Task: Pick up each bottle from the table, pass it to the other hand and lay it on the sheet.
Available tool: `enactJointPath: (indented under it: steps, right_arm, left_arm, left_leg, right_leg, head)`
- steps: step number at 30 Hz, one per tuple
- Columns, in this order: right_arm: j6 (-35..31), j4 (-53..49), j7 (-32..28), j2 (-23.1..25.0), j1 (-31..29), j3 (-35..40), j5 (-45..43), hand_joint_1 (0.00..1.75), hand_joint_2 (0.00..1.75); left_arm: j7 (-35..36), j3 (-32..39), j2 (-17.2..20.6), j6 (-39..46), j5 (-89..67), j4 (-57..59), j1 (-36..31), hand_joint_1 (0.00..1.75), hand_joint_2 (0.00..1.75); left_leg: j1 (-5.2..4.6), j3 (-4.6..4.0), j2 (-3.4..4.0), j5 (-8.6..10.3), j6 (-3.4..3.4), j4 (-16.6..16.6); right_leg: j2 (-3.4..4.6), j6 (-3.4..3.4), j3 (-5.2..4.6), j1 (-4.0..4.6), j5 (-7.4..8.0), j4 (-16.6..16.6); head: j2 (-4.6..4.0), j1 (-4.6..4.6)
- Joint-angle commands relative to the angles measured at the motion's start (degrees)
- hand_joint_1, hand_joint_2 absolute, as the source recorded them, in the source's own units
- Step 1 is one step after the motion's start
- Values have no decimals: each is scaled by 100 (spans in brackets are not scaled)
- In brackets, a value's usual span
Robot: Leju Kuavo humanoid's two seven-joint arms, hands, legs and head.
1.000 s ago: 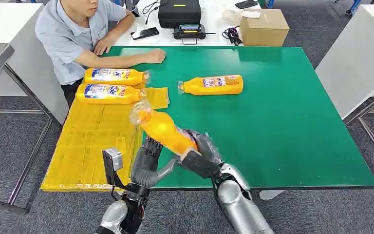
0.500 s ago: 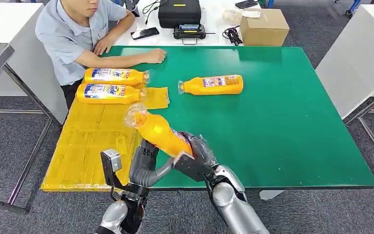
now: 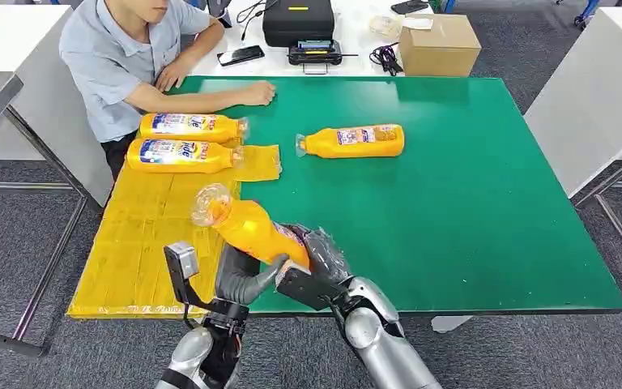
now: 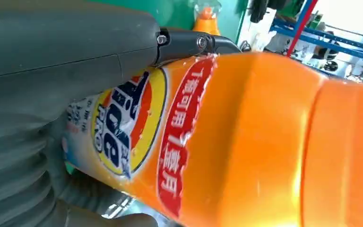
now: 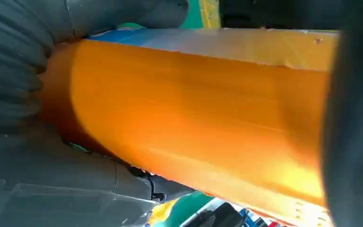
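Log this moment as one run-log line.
phase: handover | both hands, right hand and left hand, grip tilted orange plastic bottle | yellow sheet: two bottles | green table: one bottle

head high; wrists close on bottle (image 3: 251, 229)

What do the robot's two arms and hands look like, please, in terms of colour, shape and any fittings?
Both arms are silver, rounded metal segments. The right hand has a grey ribbed cover under a clear, glossy film and a black block at the wrist. The left hand has dark grey, segmented fingers and a thick grey thumb; beside its wrist a small grey camera box stands on a black bracket.
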Motion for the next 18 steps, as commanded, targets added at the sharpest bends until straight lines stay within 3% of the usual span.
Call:
enactJointPath:
  steps: [1, 11, 12, 13, 15, 16, 17, 18]
  right_arm:
    - [29, 121, -145, -38, -119, 395, -135, 175, 175]
    - [29, 228, -124, -35, -135, 320, -241, 164, 175]
    - [35, 246, -130, -23, -142, 307, -267, 159, 175]
    - [38, 252, -137, -17, -142, 294, -287, 154, 175]
    - [68, 288, -168, -8, -167, 240, -379, 148, 175]
    - [67, 292, -168, -10, -174, 232, -383, 122, 175]
    - [87, 303, -169, 5, -186, 182, -448, 51, 175]
    - [87, 303, -169, 5, -186, 182, -448, 51, 175]
  left_arm:
    - [-20, 31, -110, -149, 358, 484, -369, 0, 175]
    - [-93, -42, -111, -124, 269, 253, -305, 0, 175]
    - [-124, -51, -106, -149, 257, 249, -313, 101, 175]
    - [-131, -53, -108, -183, 281, 245, -311, 175, 175]
    - [-148, -56, -108, -270, 346, 230, -310, 175, 175]
    - [-148, -64, -110, -270, 346, 224, -310, 175, 175]
    - [-166, -77, -105, -271, 329, 202, -311, 175, 175]
    - [-166, -77, -105, -271, 329, 202, -311, 175, 175]
  left_leg:
    - [6, 14, -8, -6, -10, 1]
    - [4, 7, -5, -3, -6, 0]
    - [3, 7, -5, -3, -6, 0]
    - [8, 18, -5, -9, -11, 3]
    - [8, 20, -3, -11, -12, 5]
    - [6, 11, -4, -6, -8, 2]
    - [5, 8, -4, -5, -7, 2]
    - [4, 6, -5, -3, -6, 0]
  right_leg:
    - [-10, -12, 19, 7, -8, -1]
    - [-6, -7, 9, 5, -4, -1]
    - [-6, -7, 9, 4, -4, -1]
    - [-7, -13, 22, 9, -10, 0]
    - [-6, -14, 23, 9, -12, 2]
    - [-6, -10, 14, 7, -7, 0]
    - [-6, -9, 11, 6, -5, 0]
    - [-6, -8, 9, 4, -4, -1]
  head:
    - [0, 0]
    - [0, 0]
    - [0, -2]
    - [0, 0]
    - [0, -2]
    - [0, 0]
    - [0, -2]
    - [0, 0]
